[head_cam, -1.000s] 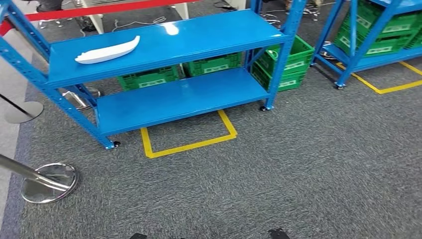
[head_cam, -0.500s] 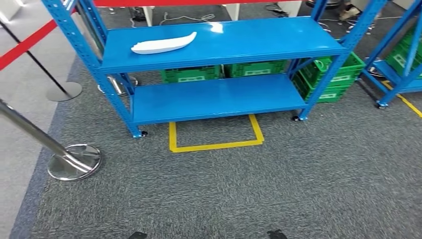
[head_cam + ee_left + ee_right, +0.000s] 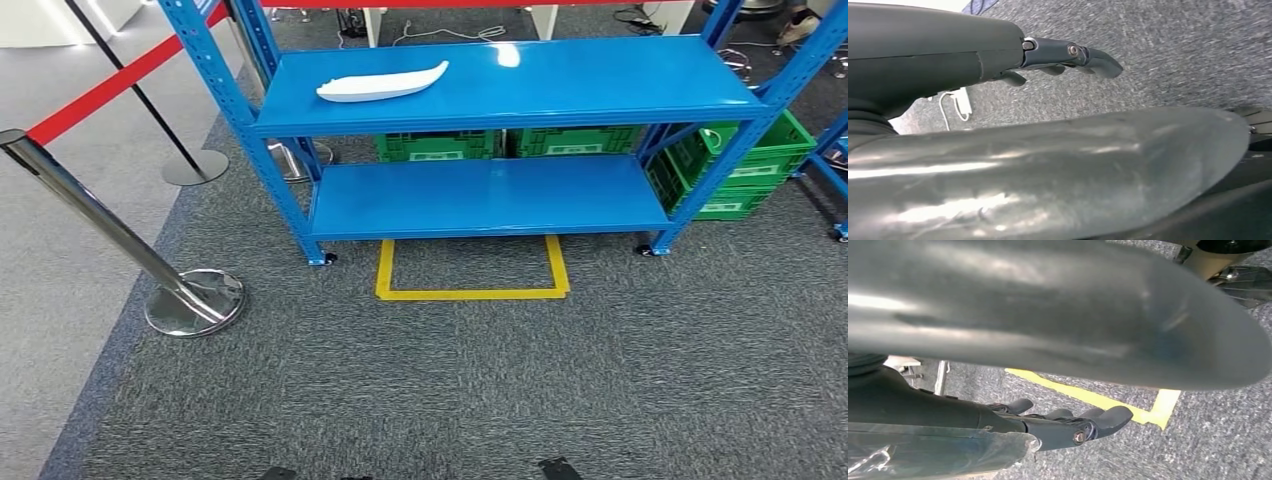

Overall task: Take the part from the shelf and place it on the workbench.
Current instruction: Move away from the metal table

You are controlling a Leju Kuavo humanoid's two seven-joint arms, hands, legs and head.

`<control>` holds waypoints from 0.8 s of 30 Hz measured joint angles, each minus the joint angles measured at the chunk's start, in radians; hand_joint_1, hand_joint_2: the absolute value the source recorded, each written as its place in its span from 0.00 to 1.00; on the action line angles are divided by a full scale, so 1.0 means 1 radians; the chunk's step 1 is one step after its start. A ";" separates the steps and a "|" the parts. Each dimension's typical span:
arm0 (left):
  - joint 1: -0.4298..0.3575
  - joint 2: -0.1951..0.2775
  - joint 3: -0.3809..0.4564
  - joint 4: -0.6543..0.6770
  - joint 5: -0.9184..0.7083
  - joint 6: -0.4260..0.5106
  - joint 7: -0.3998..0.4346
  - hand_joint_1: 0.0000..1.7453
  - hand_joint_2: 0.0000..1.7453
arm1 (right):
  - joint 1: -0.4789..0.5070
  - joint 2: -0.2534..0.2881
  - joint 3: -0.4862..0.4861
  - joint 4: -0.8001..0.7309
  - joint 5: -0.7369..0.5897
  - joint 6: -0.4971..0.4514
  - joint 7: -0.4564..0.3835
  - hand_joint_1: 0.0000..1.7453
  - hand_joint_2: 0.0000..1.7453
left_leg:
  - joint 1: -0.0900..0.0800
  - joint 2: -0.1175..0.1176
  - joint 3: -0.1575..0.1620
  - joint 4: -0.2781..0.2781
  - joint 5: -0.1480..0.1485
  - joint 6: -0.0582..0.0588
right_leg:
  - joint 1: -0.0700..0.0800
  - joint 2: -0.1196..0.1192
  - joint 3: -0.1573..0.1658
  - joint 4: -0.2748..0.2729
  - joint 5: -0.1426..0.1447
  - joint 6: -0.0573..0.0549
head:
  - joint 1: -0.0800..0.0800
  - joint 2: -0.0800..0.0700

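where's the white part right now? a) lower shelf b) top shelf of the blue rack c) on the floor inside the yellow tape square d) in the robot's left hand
b: the white part lies on the blue rack's top shelf, toward its left end.

A white part is seen lying on the upper board of the blue shelf, toward its left end. The shelf is carried by grey carpet, where yellow tape is laid.

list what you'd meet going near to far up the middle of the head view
grey carpet → yellow tape square → lower shelf → green crates → top shelf
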 joint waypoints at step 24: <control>0.001 -0.001 0.000 0.000 -0.001 -0.003 -0.004 0.00 0.00 | -0.002 0.000 -0.035 0.000 -0.034 0.004 -0.014 0.00 0.00 | -0.007 0.008 0.106 -0.201 0.057 0.029 | 0.010 -0.005 0.012 -0.023 0.006 0.026 | 0.001 0.000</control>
